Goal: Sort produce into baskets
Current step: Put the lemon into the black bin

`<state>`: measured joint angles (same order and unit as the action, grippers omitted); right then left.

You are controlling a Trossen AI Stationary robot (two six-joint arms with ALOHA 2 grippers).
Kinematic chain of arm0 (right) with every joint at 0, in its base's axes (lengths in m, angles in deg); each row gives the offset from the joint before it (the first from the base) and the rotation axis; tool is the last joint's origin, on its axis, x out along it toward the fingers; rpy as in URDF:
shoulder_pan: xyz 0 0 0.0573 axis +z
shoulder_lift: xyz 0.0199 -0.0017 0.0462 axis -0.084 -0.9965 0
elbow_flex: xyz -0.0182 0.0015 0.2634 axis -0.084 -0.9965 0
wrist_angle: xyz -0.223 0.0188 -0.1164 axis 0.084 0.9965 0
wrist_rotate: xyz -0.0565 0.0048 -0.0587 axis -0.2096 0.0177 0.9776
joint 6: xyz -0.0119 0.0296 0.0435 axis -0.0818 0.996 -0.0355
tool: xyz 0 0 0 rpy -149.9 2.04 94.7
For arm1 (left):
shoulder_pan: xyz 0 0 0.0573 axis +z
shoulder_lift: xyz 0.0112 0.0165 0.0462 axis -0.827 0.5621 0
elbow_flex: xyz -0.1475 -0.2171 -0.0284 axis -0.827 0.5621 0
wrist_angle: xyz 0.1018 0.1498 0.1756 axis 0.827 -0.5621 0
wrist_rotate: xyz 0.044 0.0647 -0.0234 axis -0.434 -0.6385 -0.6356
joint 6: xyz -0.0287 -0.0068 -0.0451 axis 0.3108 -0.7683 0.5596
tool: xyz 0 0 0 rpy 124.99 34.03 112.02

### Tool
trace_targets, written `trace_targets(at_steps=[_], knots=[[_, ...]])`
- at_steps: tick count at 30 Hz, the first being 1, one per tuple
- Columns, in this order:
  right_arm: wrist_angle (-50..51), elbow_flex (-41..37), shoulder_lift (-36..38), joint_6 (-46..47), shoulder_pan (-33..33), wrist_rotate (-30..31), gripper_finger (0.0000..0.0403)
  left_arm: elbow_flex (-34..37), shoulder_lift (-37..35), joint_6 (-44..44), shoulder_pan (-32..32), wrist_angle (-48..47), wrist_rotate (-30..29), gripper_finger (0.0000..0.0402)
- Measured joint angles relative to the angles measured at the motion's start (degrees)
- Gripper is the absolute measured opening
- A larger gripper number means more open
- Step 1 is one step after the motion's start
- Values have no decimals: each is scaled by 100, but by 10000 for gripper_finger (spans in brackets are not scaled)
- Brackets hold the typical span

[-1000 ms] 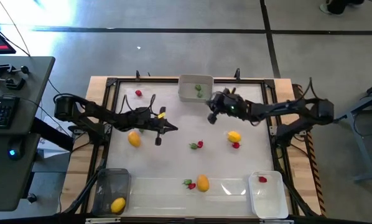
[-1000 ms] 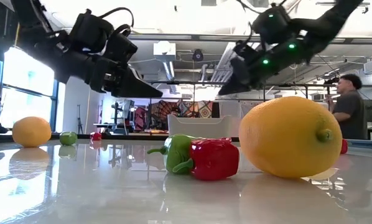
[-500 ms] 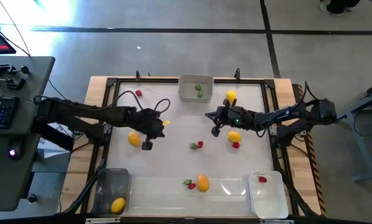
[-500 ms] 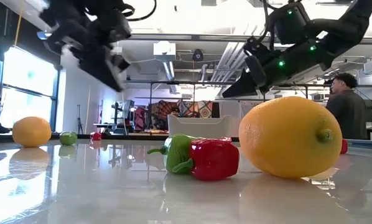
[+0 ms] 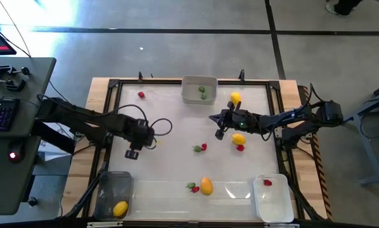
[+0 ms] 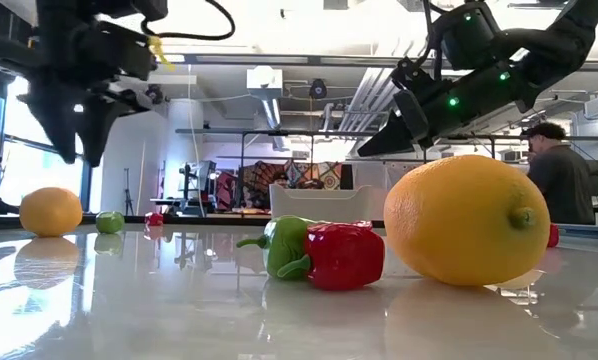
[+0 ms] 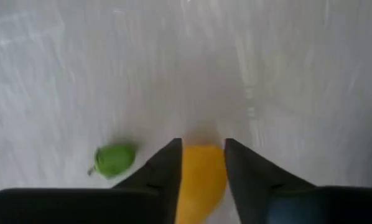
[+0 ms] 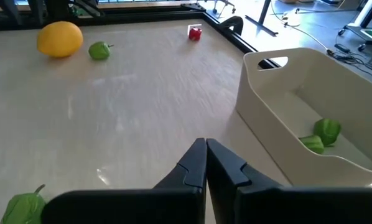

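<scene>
My left gripper (image 5: 133, 152) points down, open, above a yellow-orange lemon (image 7: 200, 180) at the table's left. Its fingers stand on either side of the lemon and above it; in the low view the gripper (image 6: 76, 150) hangs clear of the lemon (image 6: 51, 212). A small green piece (image 7: 114, 159) lies on the table beside that lemon. My right gripper (image 5: 218, 126) is shut and empty, hovering above the table near the pale grey basket (image 5: 199, 89), which holds green pieces (image 8: 320, 135).
More lemons (image 5: 235, 98) (image 5: 238, 139) (image 5: 206, 185) and red and green pieces (image 5: 199, 147) (image 5: 241, 148) (image 5: 192, 187) (image 5: 141, 95) lie on the table. The clear dark basket (image 5: 115, 190) holds a lemon. The white basket (image 5: 271, 199) holds a red piece. A person (image 6: 557, 170) stands beyond the table.
My left gripper has swung from the table's middle toward its left edge and has tipped from a slant until it points straight down over the lemon. My right gripper has gone a little from the grey basket toward the near edge, then kept still.
</scene>
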<state>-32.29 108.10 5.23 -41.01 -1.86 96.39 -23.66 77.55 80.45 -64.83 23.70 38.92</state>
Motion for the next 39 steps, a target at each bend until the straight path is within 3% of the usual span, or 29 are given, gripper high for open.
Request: trace_targets(at_steps=[7, 12, 25, 39], knots=[[-2, 0, 0, 0, -2, 0, 0, -7, 86, 100, -524, -434, -584, 215], [20, 0, -2, 0, -2, 0, 0, -7, 391, -194, -805, -689, -1291, 250], [137, 0, -15, 0, -2, 0, 0, -5, 1437, -365, -914, -776, -1410, 260], [151, 2, -13, -2, -2, 0, 0, 463, 1532, -465, -914, -652, -1556, 260]])
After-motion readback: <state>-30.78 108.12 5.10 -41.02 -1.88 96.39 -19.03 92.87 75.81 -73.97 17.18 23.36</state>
